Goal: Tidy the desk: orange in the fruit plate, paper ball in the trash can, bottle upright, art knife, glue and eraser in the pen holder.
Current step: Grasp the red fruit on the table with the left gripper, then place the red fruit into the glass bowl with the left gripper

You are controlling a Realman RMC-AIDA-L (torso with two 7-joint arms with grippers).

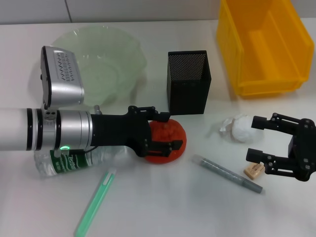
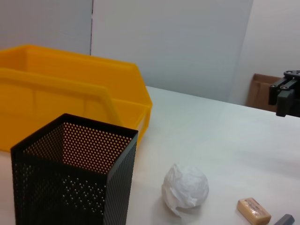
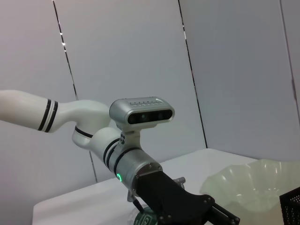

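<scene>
Head view: left gripper point(image 1: 165, 132), jaws open around the orange point(image 1: 168, 140) on the table beside the lying bottle point(image 1: 74, 160); right gripper point(image 1: 259, 138), jaws spread, near paper ball point(image 1: 242, 128) and eraser point(image 1: 254, 171). Left wrist view shows the pen holder's point(image 2: 75, 183) inside and the trash can's point(image 2: 70, 93) side wall.

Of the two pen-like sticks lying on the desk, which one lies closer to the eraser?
The grey stick: its end nearly reaches the eraser. The green stick lies far off, beside the bottle.
</scene>
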